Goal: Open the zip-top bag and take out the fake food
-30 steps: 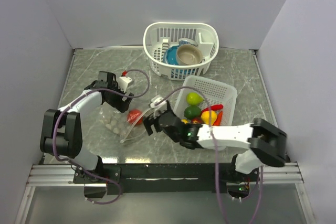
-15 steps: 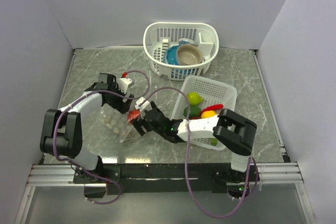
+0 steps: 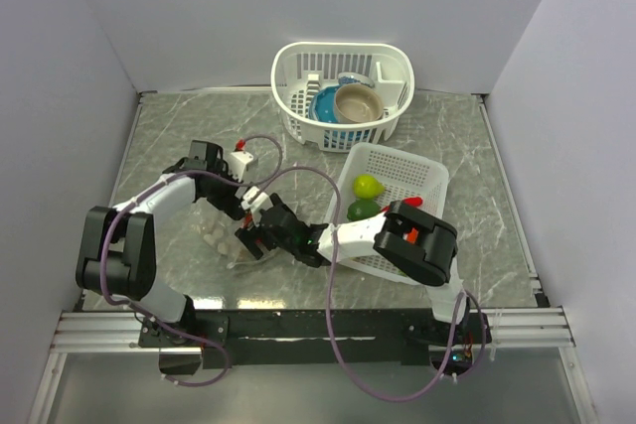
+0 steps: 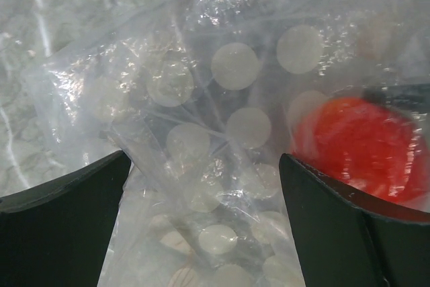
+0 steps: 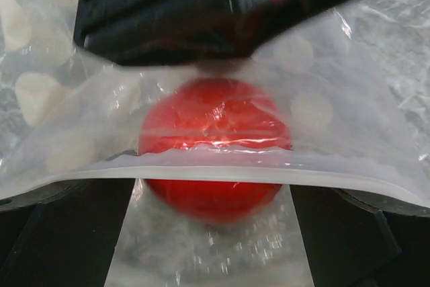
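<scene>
The zip-top bag [image 3: 213, 236], clear with white dots, lies flat on the table left of centre. My left gripper [image 3: 229, 198] hovers over its far end, open, with dotted plastic [image 4: 235, 126] between the fingers [image 4: 60, 226]. My right gripper [image 3: 250, 239] is at the bag's mouth, open. A red round piece of fake food [image 5: 211, 159] sits inside the bag just ahead of its fingers [image 5: 349, 240], with almost no space on either side. The bag's white zip rim [image 5: 322, 181] crosses in front of it. The same red piece [image 4: 359, 149] shows through the plastic in the left wrist view.
A white rectangular basket [image 3: 422, 164] at right holds a lime-green fruit [image 3: 368, 186], a dark green one [image 3: 361, 210] and a red piece [image 3: 412, 203]. A white oval basket [image 3: 288, 76] at the back holds a blue and a tan bowl. Grey walls stand on three sides.
My right arm has moved down and left at the bag's mouth, and now covers the red piece in the top view. The left gripper has barely moved.
</scene>
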`<act>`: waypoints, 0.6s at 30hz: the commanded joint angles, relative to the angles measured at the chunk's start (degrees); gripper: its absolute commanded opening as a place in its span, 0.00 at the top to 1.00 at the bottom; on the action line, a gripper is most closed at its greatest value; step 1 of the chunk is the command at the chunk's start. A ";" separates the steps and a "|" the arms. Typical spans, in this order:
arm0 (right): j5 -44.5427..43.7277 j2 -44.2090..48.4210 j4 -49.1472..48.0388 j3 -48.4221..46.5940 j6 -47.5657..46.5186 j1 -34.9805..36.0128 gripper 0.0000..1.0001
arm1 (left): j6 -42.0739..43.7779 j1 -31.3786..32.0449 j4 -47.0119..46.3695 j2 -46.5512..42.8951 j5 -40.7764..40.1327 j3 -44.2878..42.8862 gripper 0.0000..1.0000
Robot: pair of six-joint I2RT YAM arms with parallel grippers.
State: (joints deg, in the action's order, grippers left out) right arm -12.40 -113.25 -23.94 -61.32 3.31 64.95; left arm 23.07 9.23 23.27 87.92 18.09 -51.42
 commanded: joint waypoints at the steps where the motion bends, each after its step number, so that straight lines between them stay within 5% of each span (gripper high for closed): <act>1: 1.15 -1.18 -1.63 -4.24 0.47 -0.35 0.00 | 0.66 1.49 1.78 -1.61 3.01 -0.18 0.01; 4: 3.43 -1.27 -0.14 -5.03 1.78 -1.05 0.19 | 0.92 1.40 1.43 -2.31 1.43 0.53 0.01; 5: 3.44 -1.10 1.52 -5.21 2.40 -1.40 0.36 | 0.92 1.31 1.08 -2.66 0.73 0.79 0.01; 8: 4.40 2.23 4.68 -3.99 3.54 -1.58 0.66 | 1.36 0.44 -0.59 -3.28 -2.08 1.58 0.01; 11: 4.93 8.21 7.58 -0.48 4.51 -1.49 0.84 | 1.45 -0.79 -1.03 -1.88 -4.02 0.36 0.01; 18: 1.43 26.99 13.39 7.44 6.27 -1.05 0.81 | -0.04 -2.64 -3.93 1.91 -6.14 -0.26 0.01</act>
State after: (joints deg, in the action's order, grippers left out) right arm -8.49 -97.08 -13.02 -55.90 7.88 63.75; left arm 23.38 7.57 21.65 88.27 13.13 -50.48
